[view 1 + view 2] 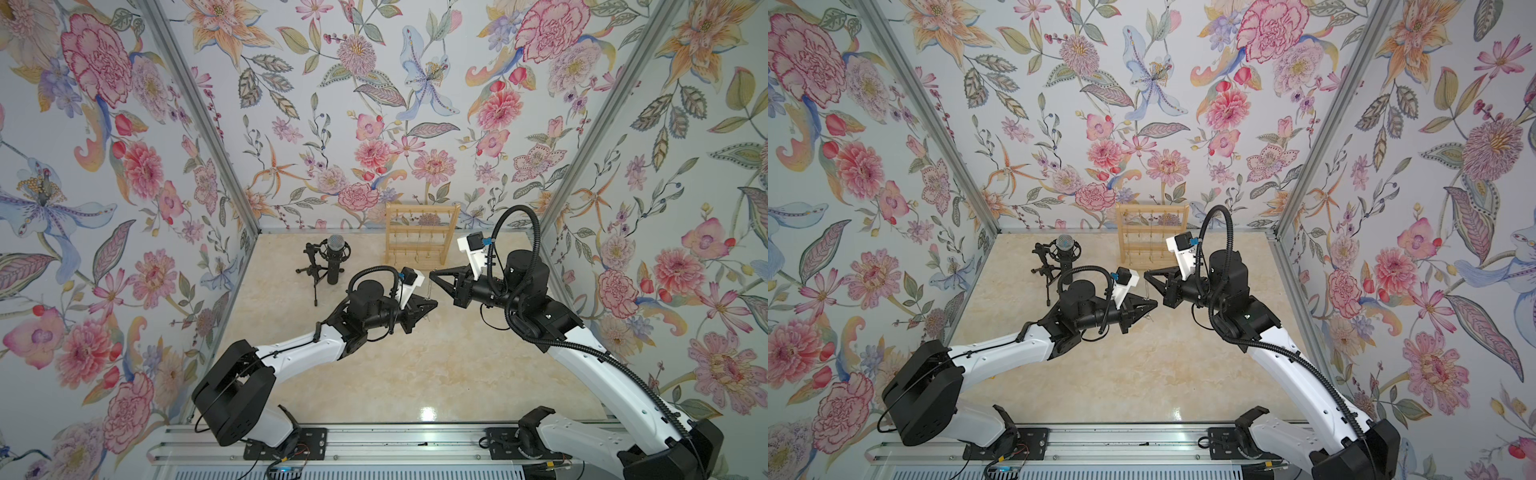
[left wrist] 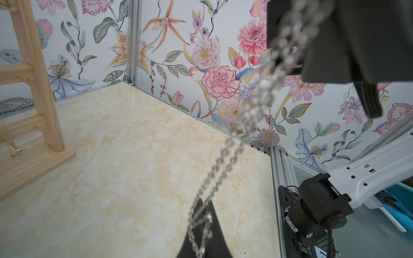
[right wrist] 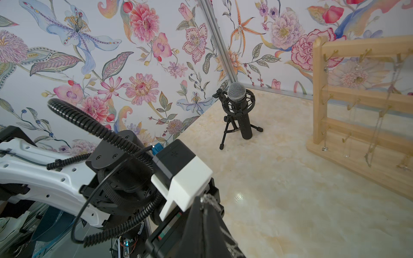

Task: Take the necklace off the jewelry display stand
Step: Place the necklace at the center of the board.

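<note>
Two arms reach in over the marble-patterned surface (image 1: 374, 374) from its near edge, and their tips meet above its middle, slightly toward the far edge. That seems a deliberate spot, since it is open space, clear of everything standing there.

At the middle of the far edge stands the jewelry display stand (image 1: 419, 235), upright on its flat base. Its hooks face the arms, so a chain can be lifted forward and away. At least one fine silver chain with a small pendant (image 2: 17, 152) hangs from it, down by the base. A black microphone on a tripod (image 1: 334, 259) sits toward the far left corner, apart from the stand and outside the arms' working space.

The left claw (image 1: 433, 304) is fully closed, pinching one part of the necklace (image 2: 241, 125). The right claw (image 1: 432, 275) is equally closed and grips the chain a short way off. The silver links run in a doubled strand from one tip to the other, hanging in the air and touching neither the stand nor the surface. Holding it at two points probably keeps the loop spread and untangled.

Judging by this, the necklace is already free of its hook, and what remains is to lay it down somewhere in front of the stand.
</note>
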{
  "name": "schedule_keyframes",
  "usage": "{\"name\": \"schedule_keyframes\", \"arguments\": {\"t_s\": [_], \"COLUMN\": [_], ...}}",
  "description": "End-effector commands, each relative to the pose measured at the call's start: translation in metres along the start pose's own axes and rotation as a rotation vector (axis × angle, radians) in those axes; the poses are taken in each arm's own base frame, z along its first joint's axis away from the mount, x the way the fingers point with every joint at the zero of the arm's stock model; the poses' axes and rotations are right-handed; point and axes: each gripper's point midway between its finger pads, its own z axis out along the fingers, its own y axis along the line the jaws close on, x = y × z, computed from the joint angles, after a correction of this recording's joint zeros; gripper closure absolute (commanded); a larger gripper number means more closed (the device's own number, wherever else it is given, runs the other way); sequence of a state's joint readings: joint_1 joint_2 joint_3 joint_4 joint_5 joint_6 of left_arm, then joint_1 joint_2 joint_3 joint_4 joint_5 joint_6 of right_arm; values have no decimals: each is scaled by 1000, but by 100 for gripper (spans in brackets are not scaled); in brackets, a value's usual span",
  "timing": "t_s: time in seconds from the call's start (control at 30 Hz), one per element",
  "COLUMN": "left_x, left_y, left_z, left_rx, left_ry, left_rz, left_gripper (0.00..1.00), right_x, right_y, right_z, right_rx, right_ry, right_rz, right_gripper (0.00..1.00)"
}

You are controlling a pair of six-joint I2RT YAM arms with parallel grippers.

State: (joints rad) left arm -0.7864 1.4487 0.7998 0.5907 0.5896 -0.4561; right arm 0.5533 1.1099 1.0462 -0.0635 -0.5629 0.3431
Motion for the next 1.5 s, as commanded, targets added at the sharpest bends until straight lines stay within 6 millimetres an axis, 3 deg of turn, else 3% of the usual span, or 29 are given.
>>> {"name": "schedule_keyframes", "arguments": {"t_s": [0.0,0.23,0.5,0.53,0.83,1.47], "left_x": [8,47,74,78,126,210], "left_y": [-4,-4,0,0,5,5], "left_z": [-14,-45,-59,-61,-82,-127], "left_rx": [-50,-117,-151,-154,-223,-334], "left_ry": [-6,31,82,89,203,333], "left_rz": [-53,-109,-149,-161,-305,-593], "left_gripper": [100,100,100,100,100,100], "right_x": [8,23,23,30,57,122], "right_y": [2,8,19,29,41,27], "right_z": [12,24,27,31,41,76], "right_rx": [7,-42,-118,-144,-182,-174], "right_ry": [-5,0,-12,8,48,144], "right_rz": [-49,-17,20,17,13,79], "right_gripper": [100,100,100,100,100,100]}}
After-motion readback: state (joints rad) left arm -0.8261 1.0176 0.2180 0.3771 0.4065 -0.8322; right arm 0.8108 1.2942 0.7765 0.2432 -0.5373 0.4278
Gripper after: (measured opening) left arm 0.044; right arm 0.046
